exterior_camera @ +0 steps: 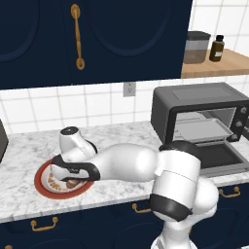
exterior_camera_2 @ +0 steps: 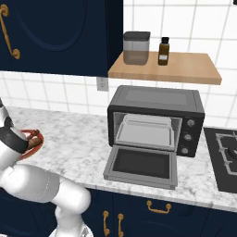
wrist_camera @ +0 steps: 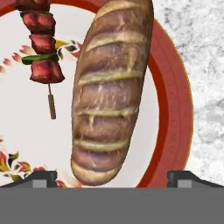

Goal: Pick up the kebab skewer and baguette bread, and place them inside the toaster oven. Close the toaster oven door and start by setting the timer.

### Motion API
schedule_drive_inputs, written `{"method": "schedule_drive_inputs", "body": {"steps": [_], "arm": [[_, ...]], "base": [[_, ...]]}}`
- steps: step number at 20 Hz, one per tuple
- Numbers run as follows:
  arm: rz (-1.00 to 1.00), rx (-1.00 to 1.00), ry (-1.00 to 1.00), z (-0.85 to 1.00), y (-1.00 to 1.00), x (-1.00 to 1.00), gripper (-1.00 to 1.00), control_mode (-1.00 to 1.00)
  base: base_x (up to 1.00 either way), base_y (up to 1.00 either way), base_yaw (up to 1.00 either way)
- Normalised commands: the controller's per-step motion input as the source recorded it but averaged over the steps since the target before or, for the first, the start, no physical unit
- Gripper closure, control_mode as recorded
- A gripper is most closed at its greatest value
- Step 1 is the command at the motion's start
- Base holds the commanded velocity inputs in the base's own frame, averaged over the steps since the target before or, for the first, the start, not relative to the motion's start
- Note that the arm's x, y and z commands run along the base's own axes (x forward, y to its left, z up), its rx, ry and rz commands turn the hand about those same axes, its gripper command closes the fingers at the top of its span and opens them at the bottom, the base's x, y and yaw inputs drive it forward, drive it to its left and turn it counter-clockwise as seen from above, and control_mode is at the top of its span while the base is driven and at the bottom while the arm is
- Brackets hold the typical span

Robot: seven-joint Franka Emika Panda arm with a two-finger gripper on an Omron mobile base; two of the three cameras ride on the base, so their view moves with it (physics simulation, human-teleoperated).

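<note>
From the left base view, a white marble counter (exterior_camera: 29,146) ran under navy cabinets and a tiled wall, with the toaster oven (exterior_camera: 199,116) at the right, its door (exterior_camera: 221,158) dropped open, and a red-rimmed plate (exterior_camera: 41,187) under the hand. The right base view showed a wooden shelf (exterior_camera_2: 185,69) above the oven. In the hand view, the gripper (wrist_camera: 111,177) stood spread wide over the plate; the baguette bread (wrist_camera: 109,92) lay lengthwise away from the fingertips, with the kebab skewer (wrist_camera: 43,57) roughly parallel beside it, stick end toward the camera.
</note>
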Motion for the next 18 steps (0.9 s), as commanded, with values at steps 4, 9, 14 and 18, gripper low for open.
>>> {"method": "schedule_drive_inputs", "body": {"steps": [4,9,14,18], "arm": [[0.00,0.00,0.01,-0.28,0.14,0.16,-1.00,-1.00],[0.00,0.00,0.00,-0.20,0.30,0.01,-1.00,-1.00],[0.00,0.00,0.00,-0.20,0.06,0.01,-1.00,-1.00],[0.00,0.00,0.00,-0.15,0.00,0.02,-1.00,-1.00]], "base": [[0.00,0.00,0.00],[0.00,0.00,0.00],[0.00,0.00,0.00],[0.00,0.00,0.00]]}}
